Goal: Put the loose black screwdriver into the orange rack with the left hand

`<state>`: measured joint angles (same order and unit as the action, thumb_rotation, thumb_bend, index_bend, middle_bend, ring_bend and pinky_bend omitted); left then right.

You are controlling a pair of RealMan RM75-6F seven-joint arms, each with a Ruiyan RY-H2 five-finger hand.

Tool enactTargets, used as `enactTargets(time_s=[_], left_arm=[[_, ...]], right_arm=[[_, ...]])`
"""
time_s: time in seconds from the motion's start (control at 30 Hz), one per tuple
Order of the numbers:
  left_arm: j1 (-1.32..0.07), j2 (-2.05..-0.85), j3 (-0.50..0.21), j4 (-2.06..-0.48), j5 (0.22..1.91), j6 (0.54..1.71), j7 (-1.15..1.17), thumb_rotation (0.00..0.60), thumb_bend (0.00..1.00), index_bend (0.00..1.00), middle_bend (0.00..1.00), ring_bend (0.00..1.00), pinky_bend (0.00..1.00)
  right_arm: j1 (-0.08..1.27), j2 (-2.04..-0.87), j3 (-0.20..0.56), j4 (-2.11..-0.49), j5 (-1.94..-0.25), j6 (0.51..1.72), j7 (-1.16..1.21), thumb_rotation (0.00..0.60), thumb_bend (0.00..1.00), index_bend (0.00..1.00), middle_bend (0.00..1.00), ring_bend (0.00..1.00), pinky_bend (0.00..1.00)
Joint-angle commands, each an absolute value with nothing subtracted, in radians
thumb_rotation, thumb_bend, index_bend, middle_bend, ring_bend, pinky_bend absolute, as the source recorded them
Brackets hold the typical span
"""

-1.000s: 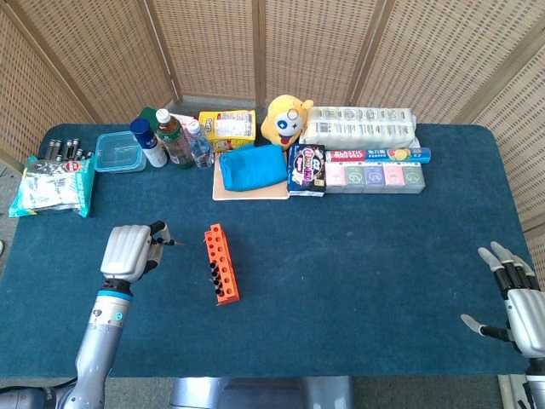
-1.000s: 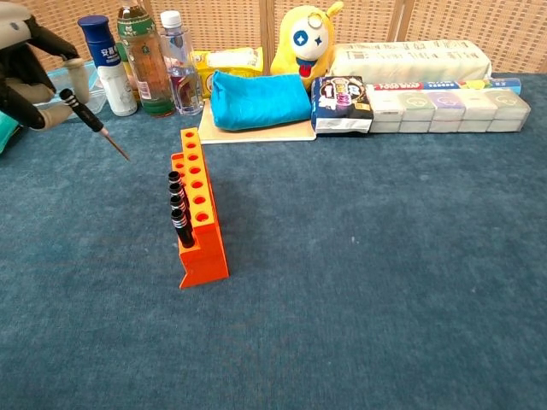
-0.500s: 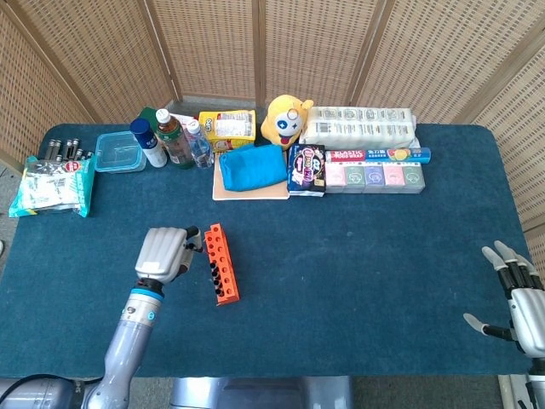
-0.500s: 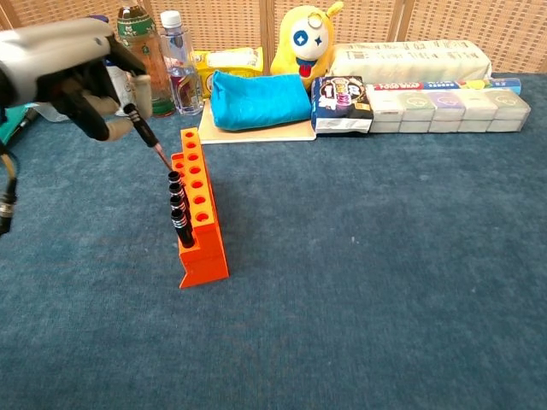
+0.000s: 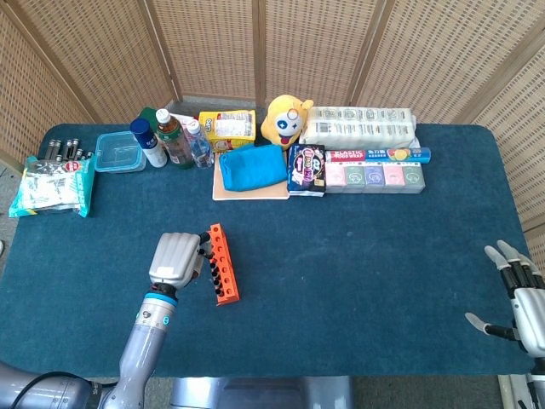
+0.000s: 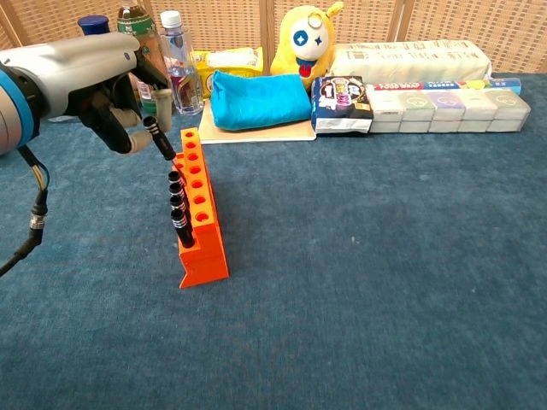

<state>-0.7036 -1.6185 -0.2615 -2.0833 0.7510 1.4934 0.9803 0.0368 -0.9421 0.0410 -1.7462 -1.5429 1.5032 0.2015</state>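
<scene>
The orange rack [image 6: 202, 224] stands on the blue table, with several black screwdrivers upright in its left row; it also shows in the head view as the orange rack [image 5: 223, 264]. My left hand [image 6: 115, 94] grips a black screwdriver [image 6: 160, 138], tilted, its tip down at the rack's far left holes. From above, my left hand [image 5: 177, 260] sits right beside the rack's left side. My right hand [image 5: 521, 298] hangs open above the table's right front corner, holding nothing.
Along the back stand bottles [image 6: 147, 60], a blue pouch [image 6: 259, 100] on a board, a yellow plush toy [image 6: 303, 43], snack boxes [image 6: 444, 107] and a wipes pack [image 6: 410, 61]. A plastic container [image 5: 119, 152] and a bag [image 5: 53, 187] lie back left.
My left hand carried the black screwdriver rightward from the open table to the rack; its tip now dips at the rack's far holes. The right hand stayed put.
</scene>
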Motion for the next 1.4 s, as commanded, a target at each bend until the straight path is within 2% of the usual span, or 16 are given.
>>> enactTargets(time_s=[0.03, 1.4], left_arm=[[-0.706, -1.621, -0.258, -2.085, 0.742, 1.501, 0.983, 0.6, 0.43, 0.54, 1.0, 1.0, 1.0], [-0.755, -1.642, -0.249, -2.054, 0.695, 1.547, 1.004, 0.6, 0.43, 0.54, 1.0, 1.0, 1.0]], right_arm=[[0.036, -0.941, 0.041, -1.746, -1.543, 1.504, 0.203, 0.6, 0.0, 0.05, 0.0, 0.0, 0.02], [0.033, -0.935, 0.043, -1.745, -1.542, 1.508, 0.218, 0.6, 0.0, 0.05, 0.0, 0.0, 0.02]])
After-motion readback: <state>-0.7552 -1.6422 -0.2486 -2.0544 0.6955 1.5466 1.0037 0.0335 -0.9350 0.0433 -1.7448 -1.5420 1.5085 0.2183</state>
